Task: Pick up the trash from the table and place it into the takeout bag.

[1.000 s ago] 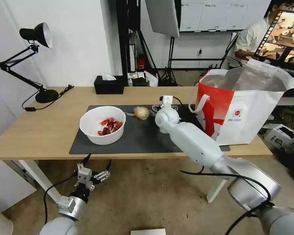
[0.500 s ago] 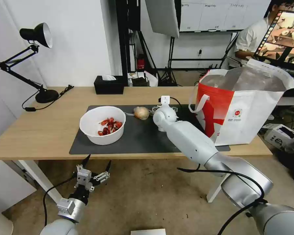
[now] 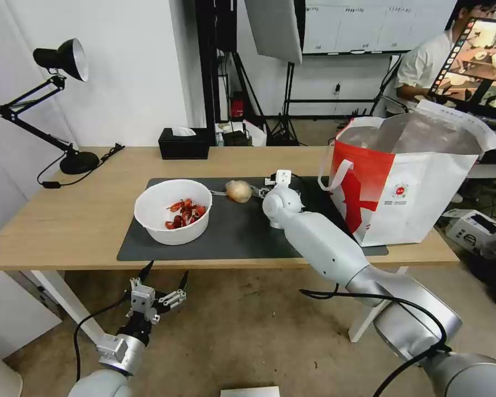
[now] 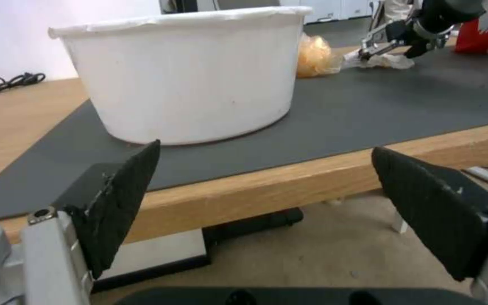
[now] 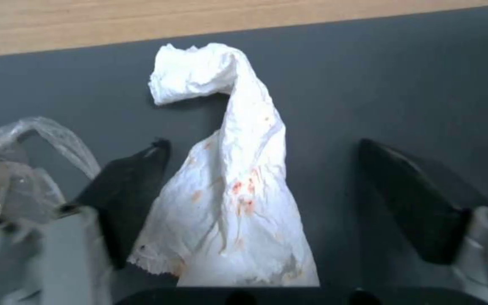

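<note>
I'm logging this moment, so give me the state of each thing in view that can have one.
takeout bag: upright, mouth open
white bowl: upright, holding red shells
crumpled white wrapper: lying on the mat, between the right tool's fingers
wrapped yellowish ball: lying on the mat
right tool: open
left tool: open, below the table edge

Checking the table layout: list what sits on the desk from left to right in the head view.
desk lamp → black tissue box → white bowl → wrapped yellowish ball → right gripper → takeout bag
</note>
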`<state>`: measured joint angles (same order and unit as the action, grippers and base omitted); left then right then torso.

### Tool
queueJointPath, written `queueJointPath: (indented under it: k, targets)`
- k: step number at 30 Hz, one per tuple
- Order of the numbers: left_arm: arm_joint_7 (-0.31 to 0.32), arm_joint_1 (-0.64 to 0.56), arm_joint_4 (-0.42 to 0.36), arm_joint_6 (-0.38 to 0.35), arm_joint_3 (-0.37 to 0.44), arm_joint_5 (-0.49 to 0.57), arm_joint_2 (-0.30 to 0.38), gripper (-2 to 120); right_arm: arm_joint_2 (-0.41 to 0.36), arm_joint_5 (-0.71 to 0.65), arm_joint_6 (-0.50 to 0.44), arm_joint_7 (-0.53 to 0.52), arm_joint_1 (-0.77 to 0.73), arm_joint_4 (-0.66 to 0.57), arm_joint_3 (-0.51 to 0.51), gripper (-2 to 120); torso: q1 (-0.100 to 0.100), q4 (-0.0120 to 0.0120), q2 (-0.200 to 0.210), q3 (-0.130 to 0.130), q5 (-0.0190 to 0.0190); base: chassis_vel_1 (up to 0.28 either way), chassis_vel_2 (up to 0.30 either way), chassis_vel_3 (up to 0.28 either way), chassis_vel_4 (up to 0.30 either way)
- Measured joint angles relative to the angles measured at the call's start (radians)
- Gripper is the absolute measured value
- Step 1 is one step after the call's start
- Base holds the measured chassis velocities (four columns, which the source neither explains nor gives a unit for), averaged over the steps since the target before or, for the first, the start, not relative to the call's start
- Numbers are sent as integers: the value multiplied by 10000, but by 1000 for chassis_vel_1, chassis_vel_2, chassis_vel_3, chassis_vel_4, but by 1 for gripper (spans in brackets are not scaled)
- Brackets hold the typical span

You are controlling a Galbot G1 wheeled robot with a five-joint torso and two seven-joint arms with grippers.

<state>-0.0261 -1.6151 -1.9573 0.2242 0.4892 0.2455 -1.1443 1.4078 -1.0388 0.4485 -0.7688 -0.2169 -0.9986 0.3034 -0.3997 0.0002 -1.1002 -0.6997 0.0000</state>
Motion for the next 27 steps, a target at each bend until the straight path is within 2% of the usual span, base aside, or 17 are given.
queueJointPath:
  k: [2,3,6,7,12,13,15,16,18,19,20,22,23,27]
  targets:
    - [-2,22,25,17,-15,10,4,100,-15,6,-22,7,-36,-14,-8,71,1,-1,-1,1,0,0,0,0,0]
    - [-2,22,25,17,-15,10,4,100,-15,6,-22,7,-36,-14,-8,71,1,-1,-1,1,0,0,0,0,0]
    - [-4,33,46,39,-32,16,4,100,-21,14,-47,0,-89,-36,-26,57,0,-4,-2,2,-1,0,0,0,0]
    - [-4,33,46,39,-32,16,4,100,-21,14,-47,0,-89,-36,-26,57,0,-4,-2,2,-1,0,0,0,0]
    - [-7,31,60,56,-46,19,-1,100,-44,57,-309,101,-195,-68,-34,36,1,-12,-3,0,-4,0,0,0,0]
    - [-7,31,60,56,-46,19,-1,100,-44,57,-309,101,-195,-68,-34,36,1,-12,-3,0,-4,0,0,0,0]
    - [-8,31,61,60,-46,20,-1,100,-94,125,-611,364,-270,-140,-29,26,1,-16,0,-2,-4,0,0,0,0]
    - [-8,31,61,60,-46,20,-1,100,-94,125,-611,364,-270,-140,-29,26,1,-16,0,-2,-4,0,0,0,0]
    - [-13,23,61,65,-47,24,-1,100,-211,342,-1082,848,-381,-389,38,14,-6,-6,6,-9,4,0,0,0,0]
    - [-16,16,57,68,-47,26,-2,100,-299,506,-1298,1107,-438,-587,64,10,-9,14,8,-13,9,0,0,0,0]
    - [-16,16,57,68,-47,26,-2,100,-299,506,-1298,1107,-438,-587,64,10,-9,14,8,-13,9,0,0,0,0]
    - [-13,-8,47,81,-39,27,-11,100,-603,918,-1844,1554,-573,-1108,78,0,-7,17,7,-8,3,0,0,0,0]
    - [-13,-16,40,89,-37,28,-17,100,-749,1040,-2004,1634,-644,-1333,91,0,-6,7,6,-7,3,0,0,0,0]
    - [-14,-38,16,105,-38,28,-58,100,-1287,1336,-2320,1686,-901,-2121,102,0,-4,-5,6,-5,3,0,0,0,0]
